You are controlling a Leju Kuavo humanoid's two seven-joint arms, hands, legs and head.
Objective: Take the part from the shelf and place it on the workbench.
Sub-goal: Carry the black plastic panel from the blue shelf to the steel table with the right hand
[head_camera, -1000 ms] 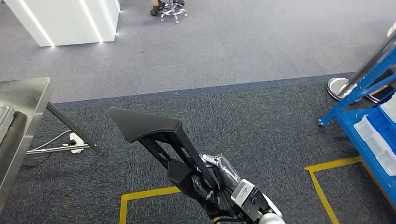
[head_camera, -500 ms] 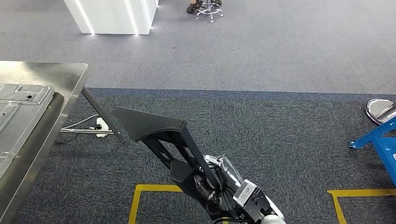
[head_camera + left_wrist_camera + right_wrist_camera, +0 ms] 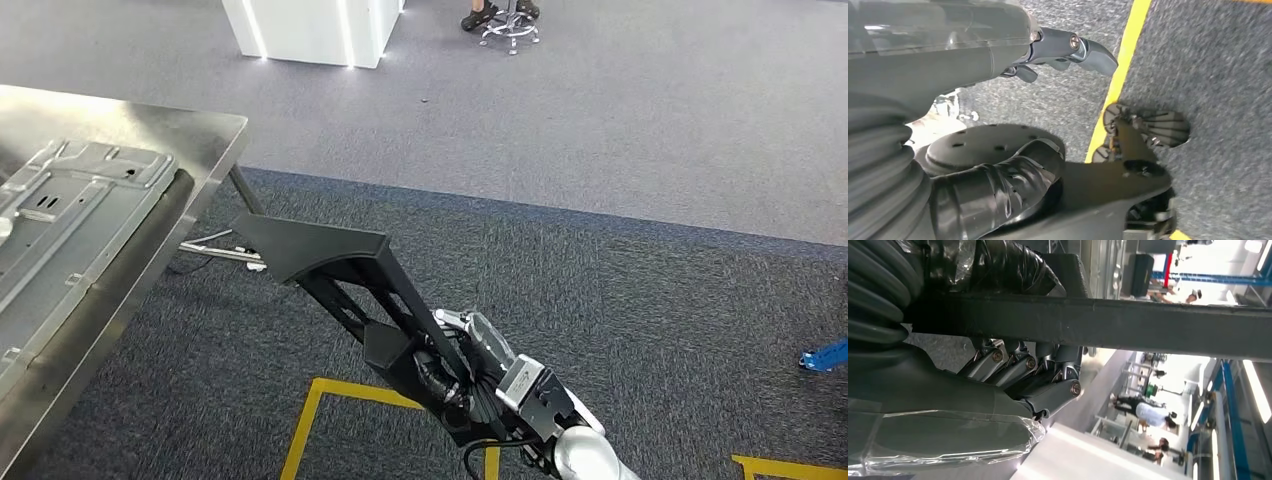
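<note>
Half done, I judge: right hand (image 3: 470, 375) clasps the long black angular part (image 3: 330, 270); steel table (image 3: 190, 135) lies near; placing remains; left hand (image 3: 1048, 55) hangs loose, holding nothing.

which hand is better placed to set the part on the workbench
Right. The right hand already grips the black part, whose far end points toward the steel workbench. The left hand hangs over the carpet, holding nothing.
</note>
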